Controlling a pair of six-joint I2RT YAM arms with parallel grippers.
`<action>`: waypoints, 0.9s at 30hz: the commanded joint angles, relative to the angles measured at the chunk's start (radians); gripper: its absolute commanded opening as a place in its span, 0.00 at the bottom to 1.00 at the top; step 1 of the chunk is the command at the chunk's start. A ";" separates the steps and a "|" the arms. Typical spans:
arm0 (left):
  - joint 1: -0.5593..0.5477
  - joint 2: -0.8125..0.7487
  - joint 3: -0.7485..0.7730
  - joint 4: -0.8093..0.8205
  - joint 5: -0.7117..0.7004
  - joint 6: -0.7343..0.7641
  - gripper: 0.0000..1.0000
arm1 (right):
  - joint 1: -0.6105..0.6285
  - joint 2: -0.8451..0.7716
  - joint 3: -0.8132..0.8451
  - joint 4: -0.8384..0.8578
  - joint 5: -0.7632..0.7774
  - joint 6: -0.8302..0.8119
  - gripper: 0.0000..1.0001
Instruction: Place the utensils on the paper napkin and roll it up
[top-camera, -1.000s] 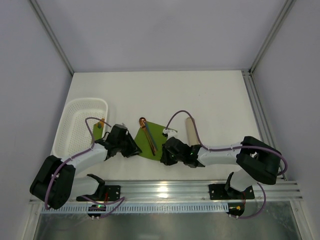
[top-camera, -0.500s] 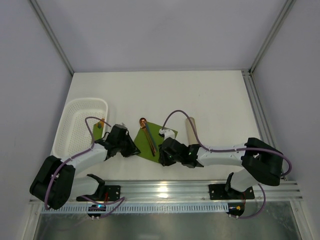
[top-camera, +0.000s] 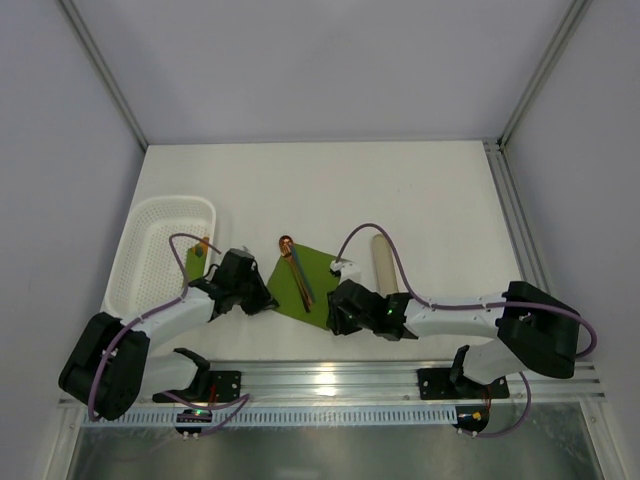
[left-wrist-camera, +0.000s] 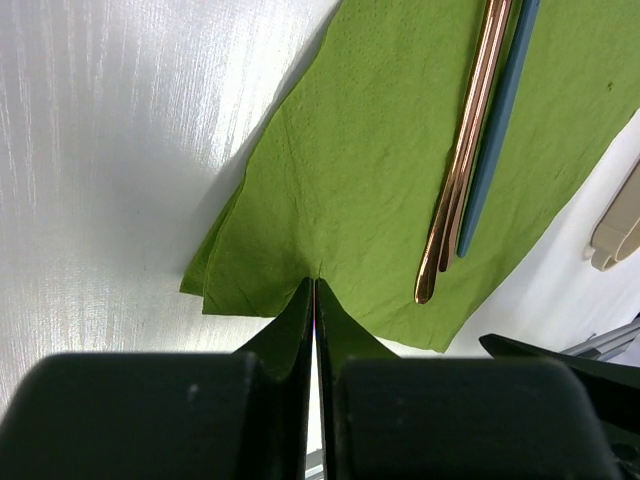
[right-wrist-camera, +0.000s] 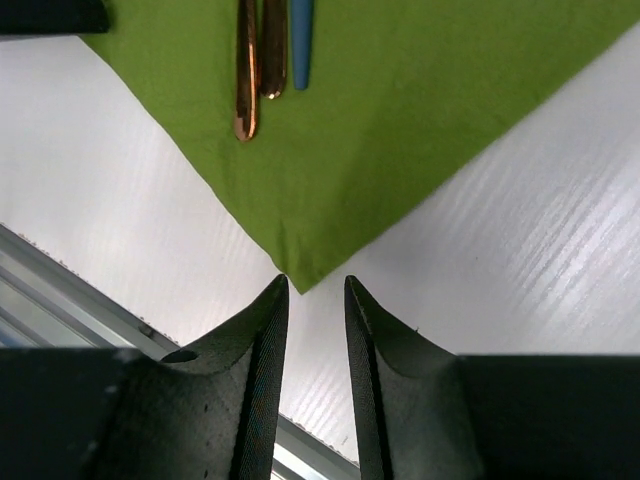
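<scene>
Left wrist view: my left fingers (left-wrist-camera: 290, 325) pinch the edge of the paper napkin (left-wrist-camera: 350, 180), utensils (left-wrist-camera: 465, 170) lying on it. Right wrist alone shows my right fingers (right-wrist-camera: 262, 330) narrowly parted at its near corner, table (right-wrist-camera: 520, 230) open either side.

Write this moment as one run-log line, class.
stage: rolling not started | utensils: lying on paper napkin | left gripper: shut on napkin edge | right gripper: open at napkin corner

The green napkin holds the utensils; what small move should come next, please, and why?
Probably ease the right gripper forward and close on the paper napkin's near corner: it stands open just short, while the left gripper pinches another edge.
</scene>
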 joint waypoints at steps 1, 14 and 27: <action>-0.004 -0.016 -0.002 -0.001 -0.017 0.010 0.00 | 0.008 -0.022 -0.022 0.015 0.053 0.043 0.33; -0.004 -0.027 -0.012 0.001 -0.011 0.007 0.00 | 0.043 0.089 0.038 -0.009 0.068 0.048 0.32; -0.004 -0.027 -0.018 0.008 -0.008 0.005 0.00 | 0.132 0.201 0.179 -0.245 0.251 0.053 0.23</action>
